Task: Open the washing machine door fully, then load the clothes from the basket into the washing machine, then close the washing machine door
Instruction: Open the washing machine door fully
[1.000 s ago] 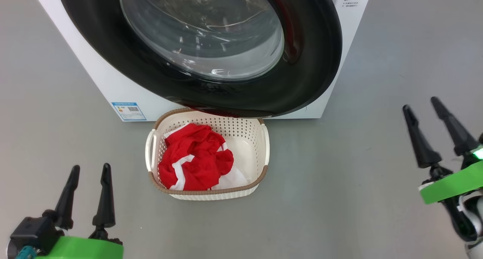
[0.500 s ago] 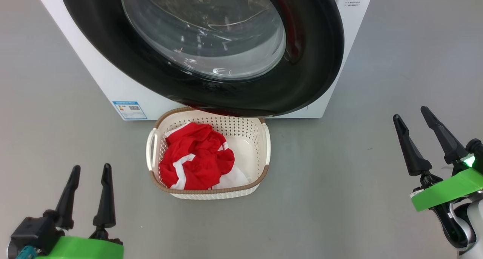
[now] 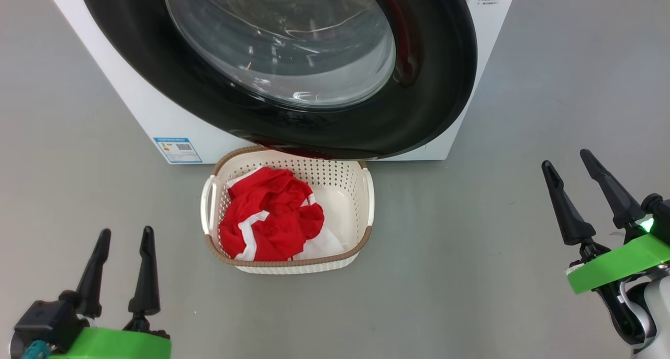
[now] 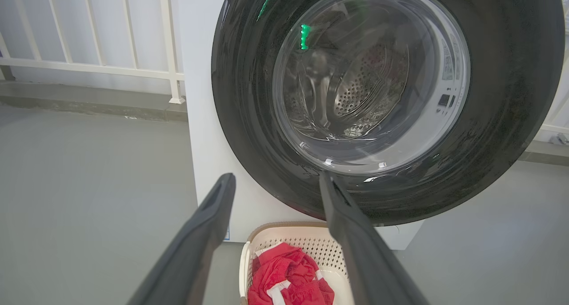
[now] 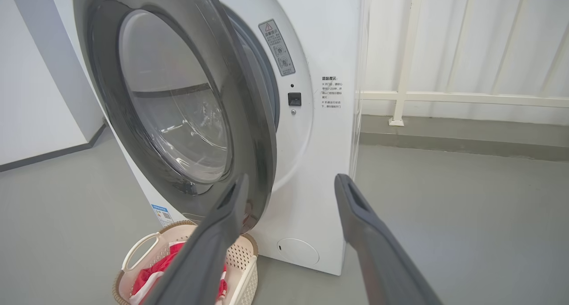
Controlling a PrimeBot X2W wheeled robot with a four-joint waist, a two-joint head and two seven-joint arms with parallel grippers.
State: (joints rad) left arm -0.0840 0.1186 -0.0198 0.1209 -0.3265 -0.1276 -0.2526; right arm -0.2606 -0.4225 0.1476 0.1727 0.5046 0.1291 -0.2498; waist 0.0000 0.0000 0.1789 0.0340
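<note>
Step in hand: the opening of the washing machine door point(image 3: 429, 87) is looking unfinished; the door is standing ajar, not swung fully back
Door: its glossy black ring and clear bowl window are filling the upper centre of the head view; it is seemingly hinging at the frame's left, with the free edge hanging at the upper right
Gap: in the right wrist view the door is showing edge-on at centre left, a wedge of space opening between its grey inner rim and the white front of the washing machine point(image 5: 320, 162)
Key relation: the free edge is lying up and left of the right jaws in the head view, so the right arm is sitting nearer to it than the left
Right jaws: standing wide apart and holding nothing, fingers point(image 3: 562, 207) pointing up-left at the lower right
Left jaws: also standing parted and holding nothing, fingers point(image 3: 145, 275) pointing up at the lower left
Basket point(image 3: 293, 268): sitting on the floor point(image 3: 471, 254) at lower centre, its back rim tucking beneath the door's lowest arc
Clothes point(image 3: 269, 217): lying bunched in the basket's left half, none loaded yet
Open room: bare floor is stretching across the frame's right; a white railing point(image 5: 404, 74) is standing well behind
Risk: whether the swinging door is clearing the basket rim cannot be told
</note>
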